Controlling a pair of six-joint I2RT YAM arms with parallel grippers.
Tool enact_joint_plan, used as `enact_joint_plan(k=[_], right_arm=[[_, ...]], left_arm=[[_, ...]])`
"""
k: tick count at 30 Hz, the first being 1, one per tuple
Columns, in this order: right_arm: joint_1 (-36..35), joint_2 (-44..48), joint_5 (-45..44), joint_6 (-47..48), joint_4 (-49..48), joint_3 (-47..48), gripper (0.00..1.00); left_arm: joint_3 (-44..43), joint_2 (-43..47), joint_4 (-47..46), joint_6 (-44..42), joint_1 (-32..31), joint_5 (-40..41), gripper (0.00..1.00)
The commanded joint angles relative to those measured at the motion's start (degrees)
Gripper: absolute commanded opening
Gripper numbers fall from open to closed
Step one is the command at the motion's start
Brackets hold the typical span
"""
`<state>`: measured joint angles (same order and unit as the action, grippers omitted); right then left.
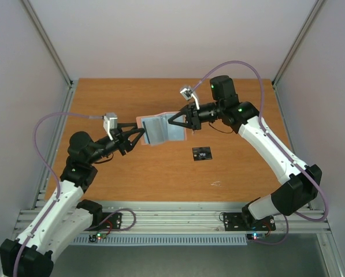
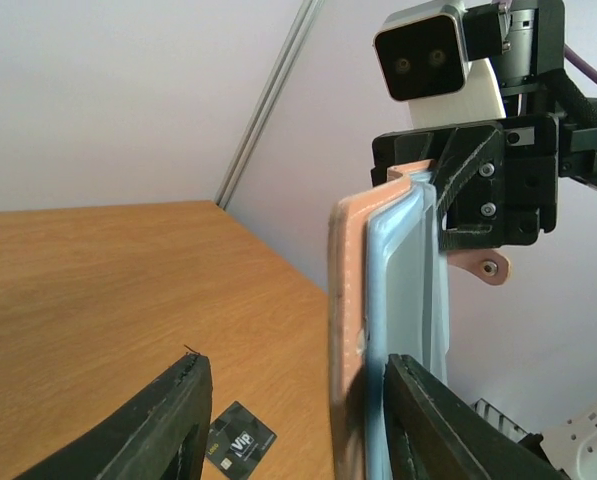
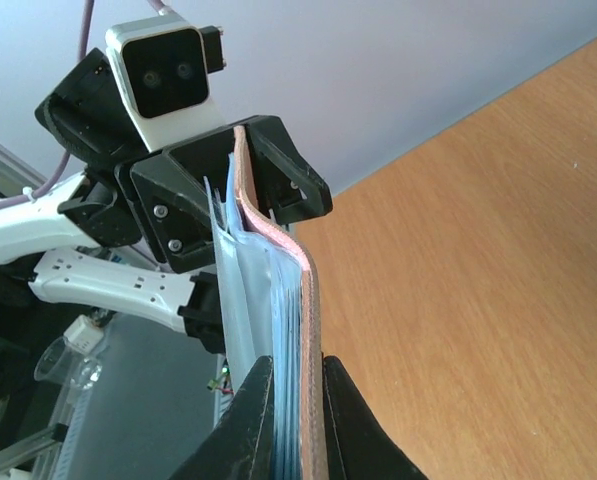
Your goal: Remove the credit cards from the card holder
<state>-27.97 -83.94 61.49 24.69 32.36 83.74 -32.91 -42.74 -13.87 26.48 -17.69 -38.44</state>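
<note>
two arms, two tools, one card holder and one loose card are in view. the card holder [image 1: 159, 129] hangs in the air over the middle of the counter [image 1: 160, 179], strung between the two tools. it is tan-pink on the outside and light blue-grey inside, folded open, with its pocket layers fanning out along one edge. the black card [image 1: 201, 153] lies flat on the counter, to the right of the holder and nearer the arm bases, apart from both tools. whether any cards sit in the pockets cannot be told.

the right tool [image 1: 173, 121] is pinched narrow on the right end of the holder. the left tool [image 1: 140, 134] stands wide at the holder's left end, its fingers to either side of the edge.

the overhead view alone gives the layout: holder in the middle, card beside it on the wood. the left wrist view shows the holder on edge, tan skin to the left and blue layers to the right; one finger [image 2: 168, 420] stands well apart from it and the other is close against the blue side. it also shows white "vip" lettering on the black card. the right wrist view shows the right tool's fingers [image 3: 248, 420] clamped over both the tan cover and the blue layers.
</note>
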Motion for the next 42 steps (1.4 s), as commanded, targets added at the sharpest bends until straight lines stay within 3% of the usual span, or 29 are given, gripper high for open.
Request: enact_joint_plan(k=[1, 11, 18, 20, 23, 24, 26, 28, 30, 33, 34, 36, 38, 40, 42], right_arm=[[-0.71, -0.18, 0.16, -2.56, -3.60, 1.40, 0.01], [-2.32, -2.13, -1.97, -2.30, -3.71, 2.66, 0.01], [-3.34, -3.69, -1.13, -3.11, -5.35, 3.77, 0.01], [-3.41, -4.13, -0.90, -3.43, -5.86, 4.03, 0.01], [-3.41, -4.63, -1.18, -3.43, -6.24, 4.09, 0.04], [-3.33, -4.65, -2.43, -3.23, -5.88, 4.02, 0.12], [-2.53, -4.48, -6.56, -3.20, -4.97, 3.42, 0.31], [-0.31, -4.03, -11.22, -5.65, -4.41, 2.45, 0.41], [3.05, -3.52, -16.71, -8.53, -3.34, 1.54, 0.47], [4.52, -3.35, -25.31, -8.18, 1.50, 2.02, 0.47], [4.58, -3.60, -26.20, -7.72, 2.84, 2.50, 0.48], [4.32, -4.04, -25.75, -8.04, 3.89, 2.95, 0.47], [3.33, -4.43, -25.13, -8.20, 3.63, 2.96, 0.46], [1.35, -4.92, -24.71, -7.00, 3.30, 3.35, 0.46], [-1.07, -5.53, -22.50, -6.28, 2.44, 4.05, 0.46]], left_arm=[[-1.48, -0.54, -1.97, -1.38, -0.51, -1.52, 0.50], [-2.01, -1.38, -1.35, -1.78, -0.79, -1.12, 0.56], [-2.09, -2.08, -1.69, -2.12, -0.96, -2.05, 0.55], [-2.15, -2.11, -1.69, -2.35, -0.94, -2.16, 0.45], [-2.00, -1.94, -1.72, -2.63, -1.03, -2.39, 0.09], [-2.01, -1.86, -1.46, -2.70, -0.99, -2.08, 0.02], [-2.27, -1.62, 0.80, -3.04, -1.02, 1.22, 0.00], [-3.39, -1.75, 7.11, -5.04, -1.08, 9.62, 0.00], [-4.21, -2.36, 13.17, -10.40, -1.42, 21.81, 0.00], [-3.01, -4.76, 17.05, -31.41, -3.30, 41.98, 0.00], [-1.73, -5.76, 15.45, -38.72, -3.92, 45.98, 0.00], [3.17, -7.13, 9.34, -62.23, -4.76, 51.30, 0.00], [5.72, -7.73, 4.67, -75.79, -4.89, 54.23, 0.00], [4.51, -7.92, 6.26, -77.80, -4.89, 55.03, 0.00], [2.36, -8.00, 10.62, -72.88, -4.89, 54.54, 0.00]])
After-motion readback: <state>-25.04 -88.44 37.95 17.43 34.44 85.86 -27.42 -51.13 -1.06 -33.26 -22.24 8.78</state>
